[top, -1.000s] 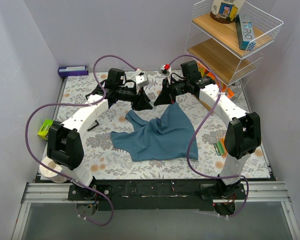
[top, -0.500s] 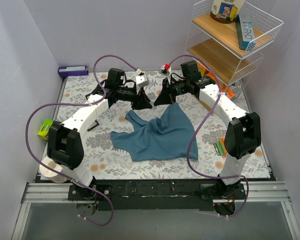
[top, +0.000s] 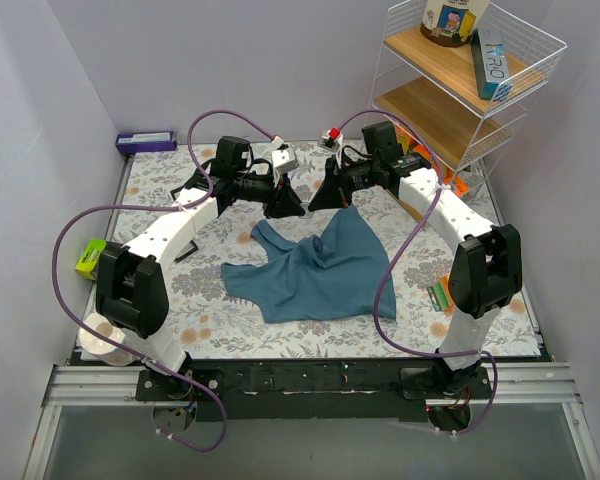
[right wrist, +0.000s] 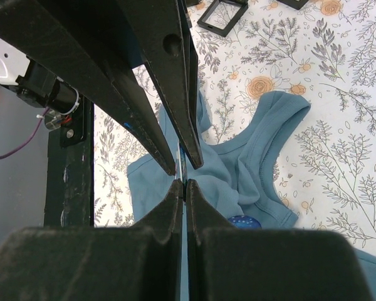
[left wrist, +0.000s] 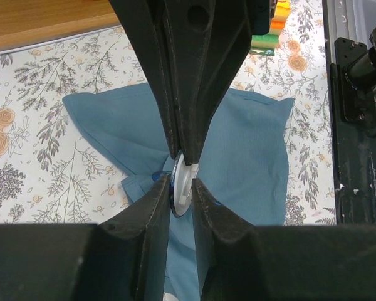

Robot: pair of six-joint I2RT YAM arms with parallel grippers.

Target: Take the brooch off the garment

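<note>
Two-arm pinch, mid-task. The left gripper [left wrist: 180, 192] is closing on the brooch [left wrist: 184, 182], edge-on between its jaws. The right gripper [right wrist: 183, 186] meets it tip to tip – jaws pressed together on the brooch's edge. The garment lies on the floral table [top: 230, 330], the brooch held above its 12 o'clock edge.

1 camera hangs high behind the arm bases, looking down across the whole table [top: 230, 325] from well back. 2 ride the wrists, very close in: 1 sights along the left gripper [left wrist: 182, 182], 1 along the right gripper [right wrist: 183, 183], facing each other. All 3 share the garment [top: 320, 270].
</note>
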